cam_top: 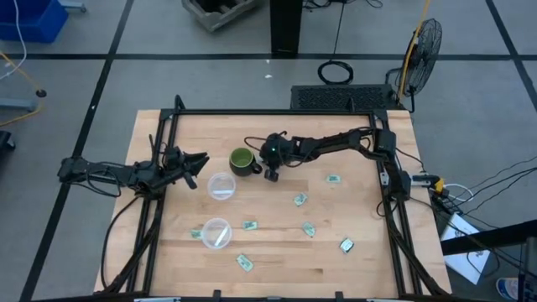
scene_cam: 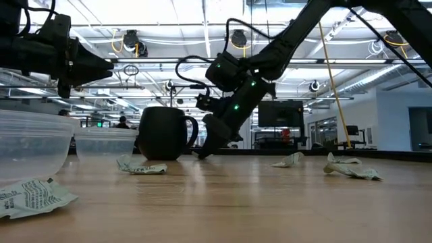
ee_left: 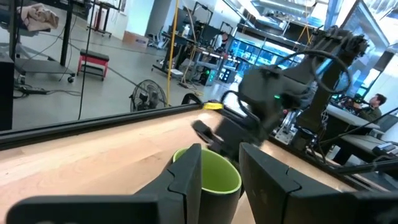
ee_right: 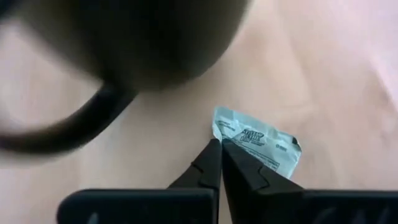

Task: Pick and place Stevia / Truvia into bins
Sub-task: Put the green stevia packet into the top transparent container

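High view: the dark green mug (cam_top: 242,161) is the landmark. Right gripper (cam_top: 272,174) sits just beside the mug's handle side; left gripper (cam_top: 195,161) waits on the mug's other side, well apart. Two clear cups: the nearer cup (cam_top: 221,185) just beside the mug, the farther cup (cam_top: 216,232) beyond it, each seeming to hold something pale. About seven Stevia packets (cam_top: 299,200) lie loose on the table (cam_top: 352,273), so most work looks left. Low view: right gripper (scene_cam: 204,152) reaches the tabletop by the mug (scene_cam: 162,132). Left wrist view: left fingers (ee_left: 186,177) stand moderately apart, empty, facing the mug (ee_left: 214,176). Right wrist view: right gripper (ee_right: 220,148) pinched closed on the corner of one packet (ee_right: 261,144) beside the mug (ee_right: 134,43); pick apparently under way.
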Robot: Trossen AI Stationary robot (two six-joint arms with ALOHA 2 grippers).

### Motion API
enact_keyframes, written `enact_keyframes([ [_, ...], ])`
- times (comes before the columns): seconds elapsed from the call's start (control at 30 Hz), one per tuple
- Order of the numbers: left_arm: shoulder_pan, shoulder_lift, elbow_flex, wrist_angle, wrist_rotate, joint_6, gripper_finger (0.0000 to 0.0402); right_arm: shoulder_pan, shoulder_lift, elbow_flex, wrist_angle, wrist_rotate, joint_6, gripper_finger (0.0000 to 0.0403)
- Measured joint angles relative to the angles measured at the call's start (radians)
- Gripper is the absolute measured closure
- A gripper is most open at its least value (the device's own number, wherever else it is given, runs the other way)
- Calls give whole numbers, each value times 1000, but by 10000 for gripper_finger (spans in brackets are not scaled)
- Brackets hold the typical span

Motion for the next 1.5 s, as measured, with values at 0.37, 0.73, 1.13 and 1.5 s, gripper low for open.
enact_keyframes([
  [0.37,0,0,0,-18,3,-61,289,233,-152,-11,-345,253,172,402],
  [0.73,-1,0,0,44,31,-131,289,335,-235,-4,251,25,15,403],
  [1.13,0,0,104,364,53,241,289,272,64,70,803,-113,43,403],
  [1.5,-1,0,138,302,29,285,289,192,201,256,643,-100,114,402],
])
